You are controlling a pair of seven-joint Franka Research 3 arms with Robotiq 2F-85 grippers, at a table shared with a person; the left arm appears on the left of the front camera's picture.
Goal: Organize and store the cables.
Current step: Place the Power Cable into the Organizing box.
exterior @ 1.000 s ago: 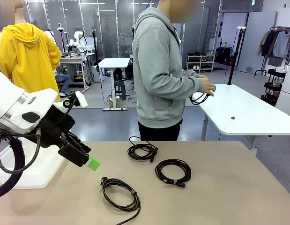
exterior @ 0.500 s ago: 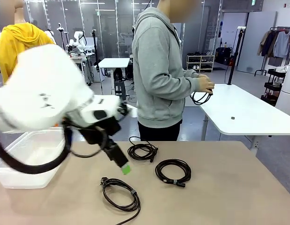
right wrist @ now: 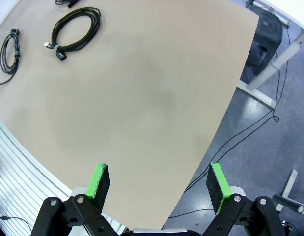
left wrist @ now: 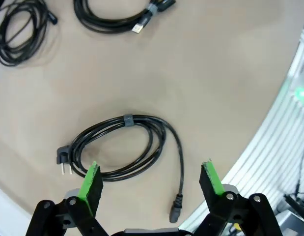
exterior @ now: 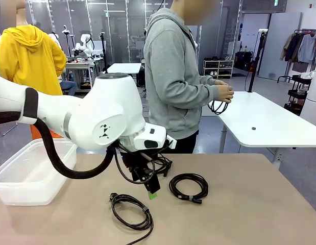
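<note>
The table (exterior: 260,204) was a flat, matte tan slab with a squared edge. Four cables showed, all thin black rubbery cord wound into round coils. Three lay on the table. In the front view the near cable (exterior: 131,210) was at 6 o'clock, the mid cable (exterior: 188,187) was near the centre, and the far cable (exterior: 166,164) was just past it toward 12 o'clock, partly behind the arm. The fourth cable (exterior: 217,107) hung from the person's hands (exterior: 225,93) at 2 o'clock, off the table.

In the left wrist view the near cable (left wrist: 123,147) was a loose oval bound by one grey tie. It had a two-pin plug at 9 o'clock and a small socket end trailing at 5 o'clock. One translucent, round-cornered plastic bin (exterior: 25,191) sat at the table's 9 o'clock.

The left gripper (exterior: 153,193) hung at the near cable's 1 o'clock, its green pads spread wide and grasping nothing. The right gripper (right wrist: 157,169) was likewise released, pads wide apart over the table's edge.
</note>
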